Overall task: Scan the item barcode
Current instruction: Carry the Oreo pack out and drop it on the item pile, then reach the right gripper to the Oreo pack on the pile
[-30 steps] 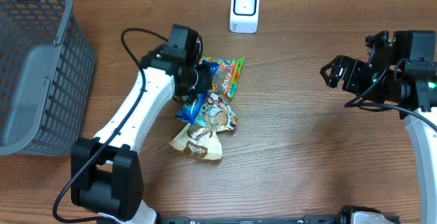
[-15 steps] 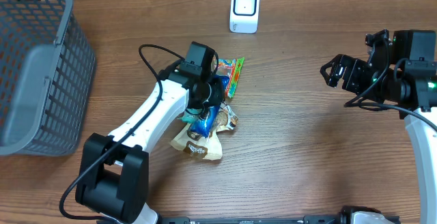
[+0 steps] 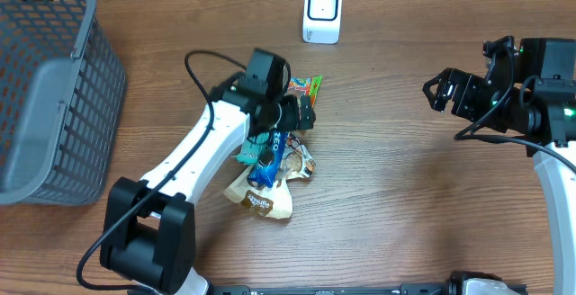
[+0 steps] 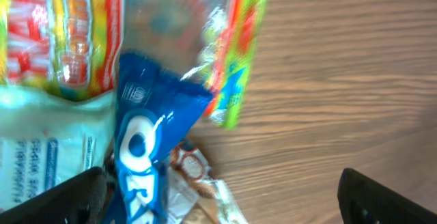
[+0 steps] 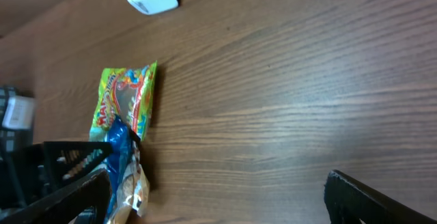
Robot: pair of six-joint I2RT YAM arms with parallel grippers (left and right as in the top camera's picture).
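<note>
Packets lie heaped on the table (image 3: 396, 223) left of centre. A blue packet (image 3: 265, 160) with white lettering rests slantwise on top, its far end overlapping a green-and-red gummy bag (image 3: 307, 88) and its near end over a tan pouch (image 3: 261, 198). The left claw (image 3: 294, 115) hangs just over the far end of the heap, spread wide with nothing between its fingers. In the wrist view the blue packet lies beside one finger, not pinched. The right claw (image 3: 443, 90) hovers well apart at the right, also spread wide and empty. The white scanner (image 3: 322, 12) stands at the far edge, beyond the heap, and a grey basket (image 3: 94, 79) sits at far left.

Being uppermost, the blue packet looks like the item to be scanned. It should be light, with a thin glossy film that crinkles and slides easily over a firmer, breakable filling. A pinch across its narrow width near the middle would likely hold best. Taken by the crimped end seal, it would dangle and twist, making the barcode hard to aim. Squeezing should be gentle. The slick bags below may shift or come up with it, and where the barcode sits cannot be told from these views.
</note>
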